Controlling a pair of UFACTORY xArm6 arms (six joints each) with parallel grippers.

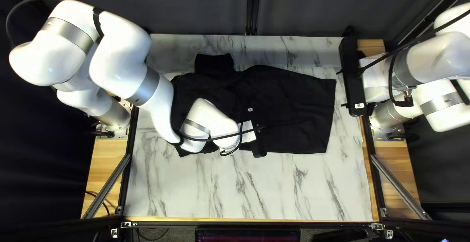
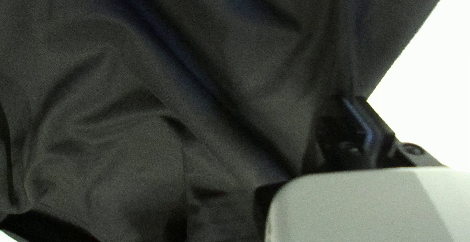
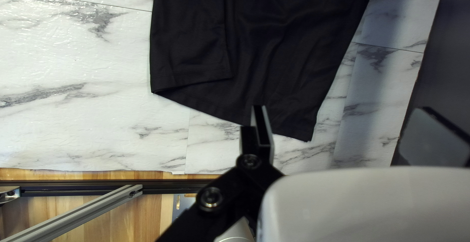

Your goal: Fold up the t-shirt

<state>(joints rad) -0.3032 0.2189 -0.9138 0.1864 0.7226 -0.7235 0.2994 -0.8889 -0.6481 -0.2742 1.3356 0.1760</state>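
T-shirt: lies on the tabletop, across its far half, from left of centre to near the right edge.
Sleeve: at the t-shirt's far side, toward the tabletop's far edge.
Left arm: comes in from the left edge and lies over the t-shirt's left part.
Left tool: at the t-shirt's near edge, against the cloth.
Right tool: over the tabletop's right edge, just beside the t-shirt's right edge, with the hem ahead of it.

The marble-patterned worktop carried a black t-shirt spread across its far half, hem toward the right, one sleeve pointing far.
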